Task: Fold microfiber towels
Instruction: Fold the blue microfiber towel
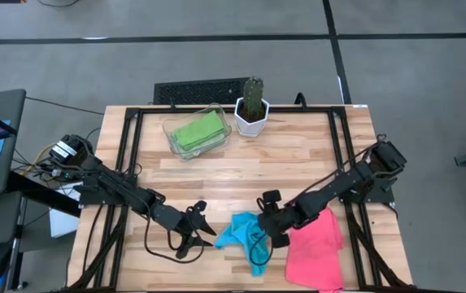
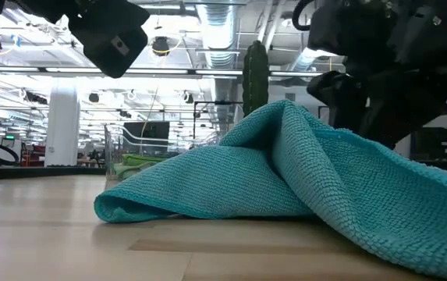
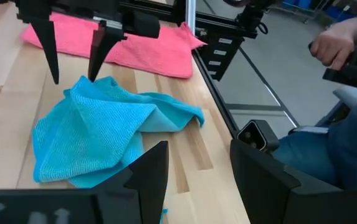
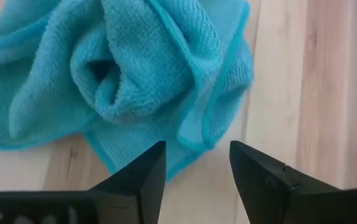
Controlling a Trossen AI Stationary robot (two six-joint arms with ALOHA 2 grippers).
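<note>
Two grippers, left (image 1: 202, 233) and right (image 1: 267, 232), fingers spread empty, flank the crumpled cyan towel (image 1: 245, 233); pink towel (image 1: 314, 251) beside, cactus pot (image 1: 251, 113) behind.

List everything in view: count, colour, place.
cyan towel: 1, cyan blue, crumpled at the table's near edge between the grippers
pink towel: 1, hot pink, flat, beside the cyan one
green towels: count unclear, green, in the clear tray at the far side
cactus: 1, green, in a white pot beside the tray
table: 1, light wood
person: 1, partly seen beyond the table's edge
left gripper: open, beside the cyan towel
right gripper: open, over the cyan towel
</note>
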